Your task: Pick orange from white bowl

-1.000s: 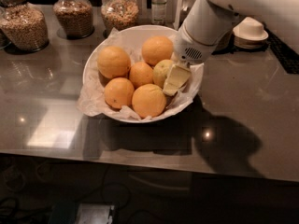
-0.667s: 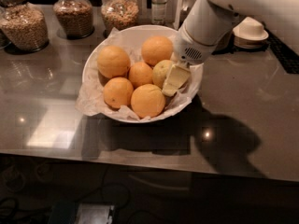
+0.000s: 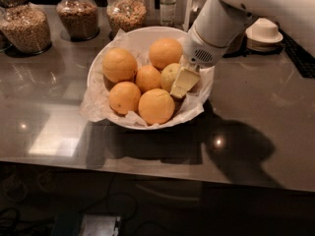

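Glossy grey counter, grain jars along the back. At centre, paper-lined white bowl with brighter fruits. Dull yellowish orange sits right of the bowl's middle. Gripper reaches down into the bowl against that orange's right flank; cannot tell its grip state.

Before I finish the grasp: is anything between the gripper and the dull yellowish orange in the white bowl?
Nothing visible. The gripper sits inside the white bowl, right against the dull orange's right side. The brighter oranges crowd that orange on its left and front.
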You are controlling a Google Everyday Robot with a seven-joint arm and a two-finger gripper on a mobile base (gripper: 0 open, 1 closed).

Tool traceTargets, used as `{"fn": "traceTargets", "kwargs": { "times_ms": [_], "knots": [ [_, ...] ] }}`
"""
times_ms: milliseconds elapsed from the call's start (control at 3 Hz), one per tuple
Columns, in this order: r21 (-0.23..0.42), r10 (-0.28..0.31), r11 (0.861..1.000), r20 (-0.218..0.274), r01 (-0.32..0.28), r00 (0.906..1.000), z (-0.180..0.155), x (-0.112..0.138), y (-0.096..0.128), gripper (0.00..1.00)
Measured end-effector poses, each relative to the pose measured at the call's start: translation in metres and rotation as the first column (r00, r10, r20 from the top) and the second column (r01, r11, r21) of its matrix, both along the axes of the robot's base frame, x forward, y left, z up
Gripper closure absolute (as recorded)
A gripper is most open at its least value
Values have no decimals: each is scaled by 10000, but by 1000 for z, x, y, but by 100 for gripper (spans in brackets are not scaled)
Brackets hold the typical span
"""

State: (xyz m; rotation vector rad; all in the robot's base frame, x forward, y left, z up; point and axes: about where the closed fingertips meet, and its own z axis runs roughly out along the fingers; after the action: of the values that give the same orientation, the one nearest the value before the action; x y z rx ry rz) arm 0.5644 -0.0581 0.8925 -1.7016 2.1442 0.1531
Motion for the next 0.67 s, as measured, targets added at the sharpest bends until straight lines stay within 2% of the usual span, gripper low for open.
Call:
{"fn": "traceTargets", "kwargs": {
  "times_ms": [333,667],
  "knots": [
    [111,54,9999,-135,-52,9999,-4,-1,2,98],
    [228,117,9997,-272,-111,9996,-7,-1,3,100]
  ]
}}
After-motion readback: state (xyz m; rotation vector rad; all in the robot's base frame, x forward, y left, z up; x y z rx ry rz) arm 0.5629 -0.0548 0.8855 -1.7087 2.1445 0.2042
